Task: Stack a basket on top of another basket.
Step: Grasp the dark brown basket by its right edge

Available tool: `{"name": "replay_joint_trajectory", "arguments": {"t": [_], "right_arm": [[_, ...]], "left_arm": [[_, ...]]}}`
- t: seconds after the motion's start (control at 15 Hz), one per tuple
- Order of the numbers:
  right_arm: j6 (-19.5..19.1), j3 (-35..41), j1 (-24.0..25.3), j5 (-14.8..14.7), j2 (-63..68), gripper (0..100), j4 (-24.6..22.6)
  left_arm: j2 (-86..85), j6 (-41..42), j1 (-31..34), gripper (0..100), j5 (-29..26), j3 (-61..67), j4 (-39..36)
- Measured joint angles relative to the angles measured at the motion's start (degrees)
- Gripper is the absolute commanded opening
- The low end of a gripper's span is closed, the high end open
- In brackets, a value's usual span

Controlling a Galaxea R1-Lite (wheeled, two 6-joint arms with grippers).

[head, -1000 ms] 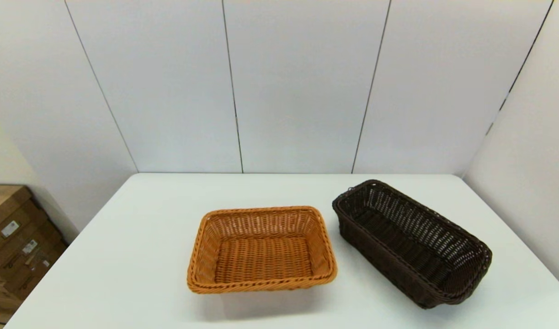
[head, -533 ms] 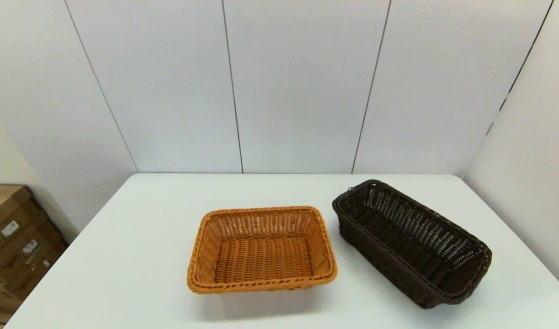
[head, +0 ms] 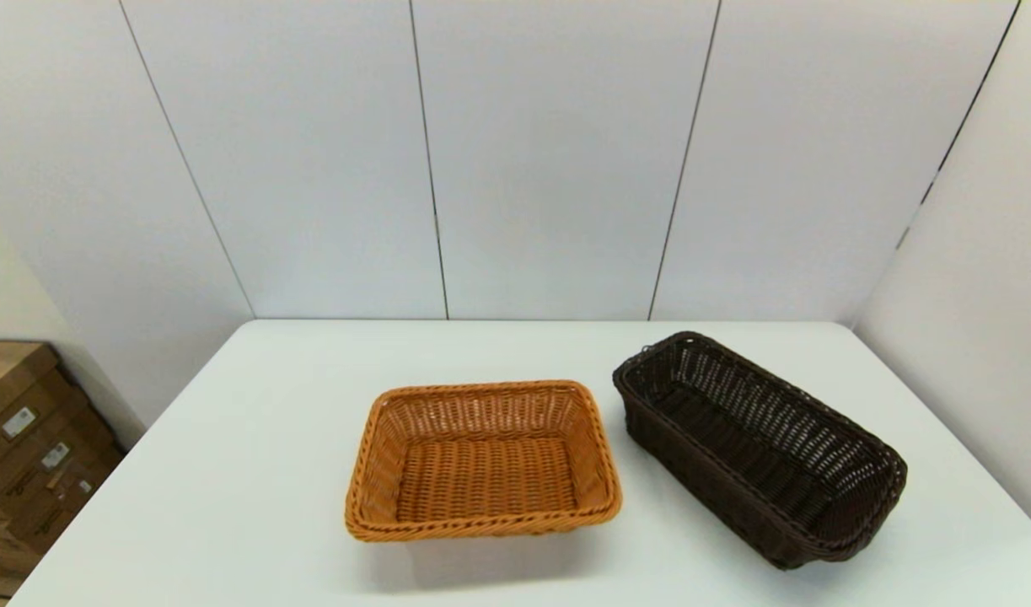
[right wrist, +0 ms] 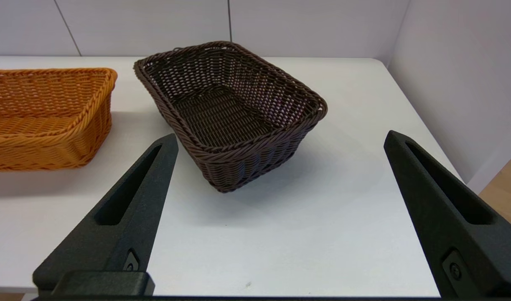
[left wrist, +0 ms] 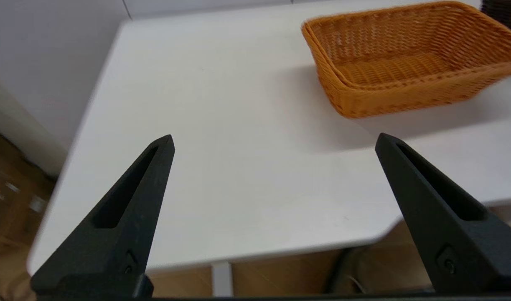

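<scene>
Head view: dark brown basket (head: pixel 759 447) sits upright on white surface (head: pixel 228 489), angled, at robot's right; orange-tan basket (head: pixel 481 459) upright just beside it, apart, not stacked. Neither arm appears here. Left tool (left wrist: pixel 274 142) spread wide, empty, near the surface's near-left edge. Right tool (right wrist: pixel 280 138) spread wide, empty, facing the dark basket.

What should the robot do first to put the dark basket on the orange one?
Probably move the right gripper forward to the near rim of the dark brown rectangular woven wicker basket. That gripper is open and faces this basket, which stands empty on the white table, apart from the orange-tan rectangular woven wicker basket. The left gripper, also open, waits off the table's left corner.
</scene>
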Motion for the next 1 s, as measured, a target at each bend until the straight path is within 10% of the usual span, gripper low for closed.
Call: {"name": "replay_joint_trajectory", "arguments": {"t": [1.0], "right_arm": [[0.0,0.0,0.0,0.0,0.0,100,0.0]], "left_arm": [[-0.1,2.2,0.0,100,5.2,10.2,-15.8]]}}
